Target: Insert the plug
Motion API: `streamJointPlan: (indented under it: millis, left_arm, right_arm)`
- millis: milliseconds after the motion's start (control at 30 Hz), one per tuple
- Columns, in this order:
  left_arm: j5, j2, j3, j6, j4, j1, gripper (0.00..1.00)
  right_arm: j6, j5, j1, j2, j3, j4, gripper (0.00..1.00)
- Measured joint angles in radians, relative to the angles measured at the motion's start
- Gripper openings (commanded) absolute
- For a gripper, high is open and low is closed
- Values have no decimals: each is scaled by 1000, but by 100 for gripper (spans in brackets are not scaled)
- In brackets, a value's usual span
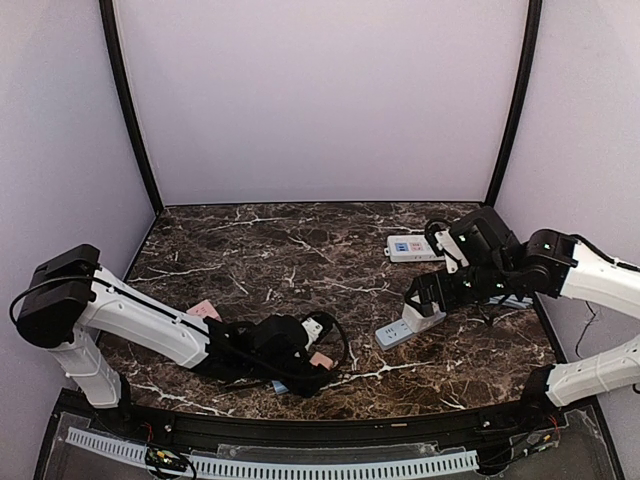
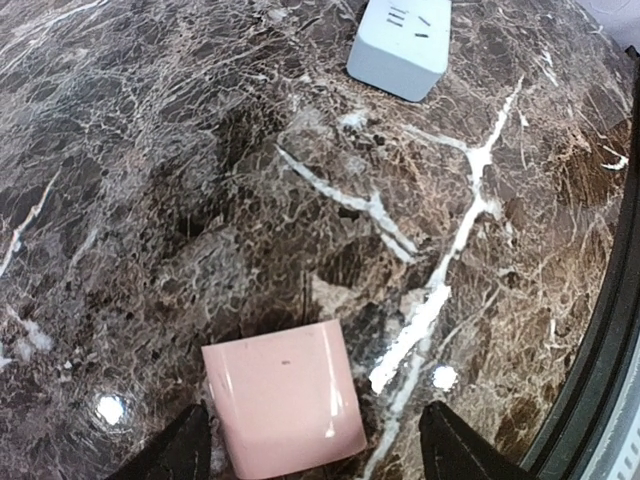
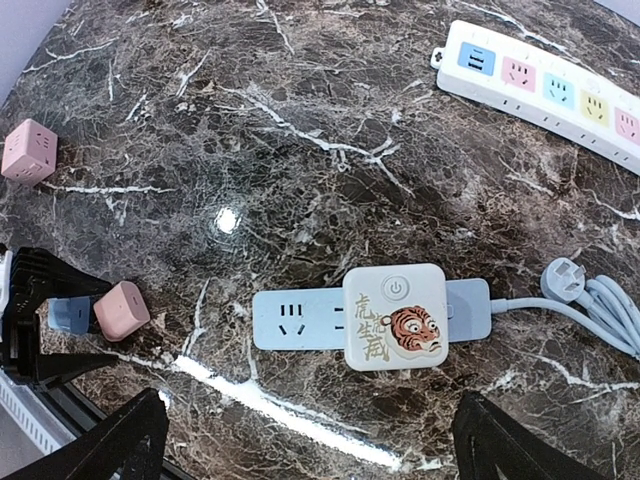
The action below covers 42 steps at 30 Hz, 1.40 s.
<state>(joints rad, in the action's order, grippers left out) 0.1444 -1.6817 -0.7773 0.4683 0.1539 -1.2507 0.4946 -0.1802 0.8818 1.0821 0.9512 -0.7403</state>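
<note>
A white square plug with a tiger picture (image 3: 395, 317) sits on top of the pale blue power strip (image 3: 295, 319), over its right sockets; the left socket is bare. My right gripper (image 3: 310, 400) is open and hovers above the strip, empty; it also shows in the top view (image 1: 428, 300). My left gripper (image 2: 315, 425) is open around a pink cube adapter (image 2: 285, 400) lying on the marble; the cube is near the left finger and clear of the right one. The strip's end (image 2: 400, 40) lies ahead of it.
A white strip with coloured sockets (image 3: 550, 85) lies at the back right. A white plug with coiled cable (image 3: 570, 280) lies right of the blue strip. A second pink cube (image 3: 28, 150) lies at the left, and a small blue cube (image 3: 70, 315) by my left gripper.
</note>
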Motion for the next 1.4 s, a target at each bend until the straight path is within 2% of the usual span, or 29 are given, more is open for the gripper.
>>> streamJointPlan:
  millis: [300,533,733,900,1067,1233,1400]
  left_arm:
    - [65,-49,-33,13,-49,0,61]
    - [72,-56,-41,21,-52,-5,48]
    - [74,-60,-42,27,-50,-8,33]
    - [63,-60,-41,22,-35,-10,15]
    - [59,-59,-36,-6,-3,-11,2]
    - [74,-39,-15,-62,41,-11,1]
    - [85,4,47,-147,167,-11,1]
  right_arm:
    - [0,0,0,-9,-2,0,99]
    - [0,0,0,-9,-2,0,99]
    - [0,0,0,-9,-2,0,99]
    - [0,2,0,-9,-5,1,99]
    - [-1,18,0,-5,-8,6,99]
    - [-3,56,0,2,-14,32,99]
    - [-6,119,0,2,-23,61,99]
